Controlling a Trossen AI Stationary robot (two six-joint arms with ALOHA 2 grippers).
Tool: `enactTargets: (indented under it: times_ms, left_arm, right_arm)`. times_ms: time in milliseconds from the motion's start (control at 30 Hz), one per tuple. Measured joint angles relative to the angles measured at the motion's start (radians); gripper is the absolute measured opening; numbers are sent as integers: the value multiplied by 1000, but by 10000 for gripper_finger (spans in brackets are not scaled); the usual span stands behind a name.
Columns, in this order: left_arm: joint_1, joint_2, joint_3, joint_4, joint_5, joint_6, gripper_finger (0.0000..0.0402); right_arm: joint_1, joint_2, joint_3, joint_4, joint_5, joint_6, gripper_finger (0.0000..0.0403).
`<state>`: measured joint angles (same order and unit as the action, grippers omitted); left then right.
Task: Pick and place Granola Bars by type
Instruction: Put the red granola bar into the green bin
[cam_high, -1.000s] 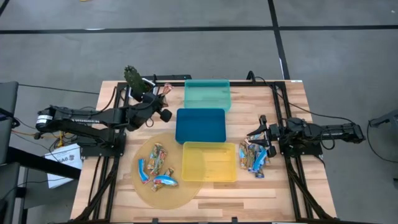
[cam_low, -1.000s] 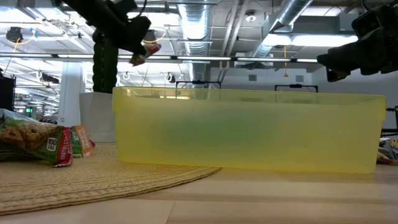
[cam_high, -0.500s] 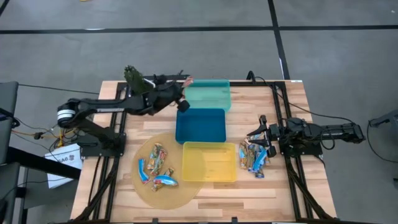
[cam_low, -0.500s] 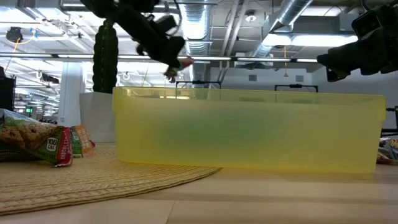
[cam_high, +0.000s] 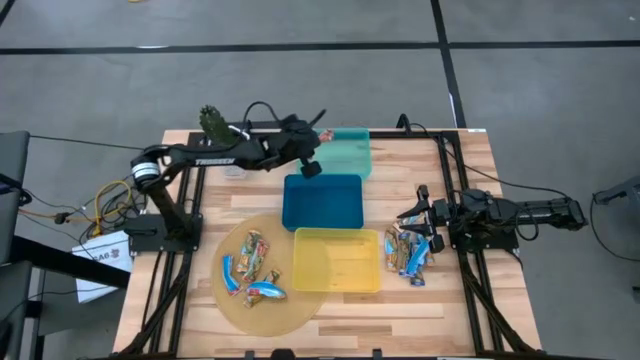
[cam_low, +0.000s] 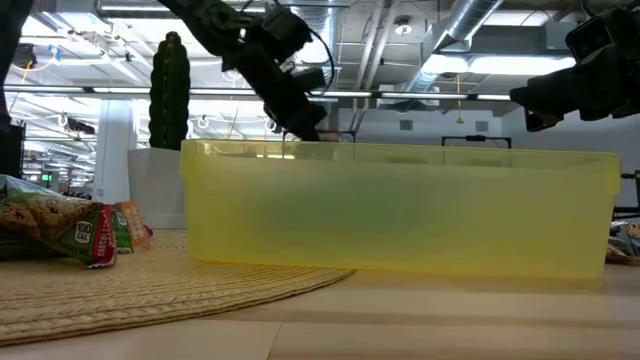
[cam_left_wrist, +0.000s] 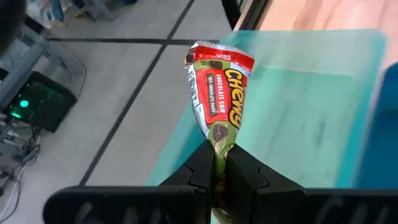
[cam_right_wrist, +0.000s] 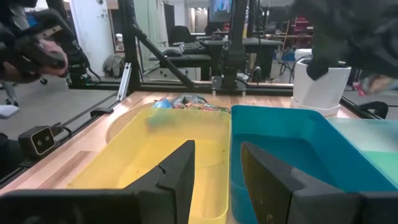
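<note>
granola bars (cam_high: 252, 268) in shiny blue-white, tan and red wrappers lie in a loose heap on the round woven mat (cam_high: 228, 300) at the table's near left. one red-and-green bar (cam_left_wrist: 219, 93), its label reading "chewy chocolate chip", stands pinched by its lower end between the shut fingers of the left gripper (cam_left_wrist: 217, 163), held in the air at the left edge of the teal tray (cam_high: 346, 153). the left arm stretches nearly level from its base across the table's far side, wrist bent down toward that tray. the blue tray (cam_high: 322, 201) sits just below the teal one, the yellow tray (cam_high: 337, 259) below that. more bars (cam_high: 410, 250) lie just right of the yellow tray. right gripper (cam_high: 412, 216) hangs near this second heap, fingers apart and holding nothing, arm reaching in from the right side.
</note>
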<state>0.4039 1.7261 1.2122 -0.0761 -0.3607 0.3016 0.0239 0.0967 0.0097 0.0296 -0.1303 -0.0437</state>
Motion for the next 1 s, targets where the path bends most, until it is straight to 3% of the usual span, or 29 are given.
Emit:
enactTargets:
  times_ms: [367, 700, 1000]
  left_arm:
    - [41, 54, 19, -4, 12, -175, 16]
    - [82, 54, 9, -38, 76, -565, 16]
    - [118, 59, -19, -38, 92, -672, 16]
  right_arm:
    - [0, 0, 0, 0, 0, 0, 124]
    - [0, 0, 0, 0, 0, 0, 124]
    - [0, 0, 0, 0, 0, 0, 124]
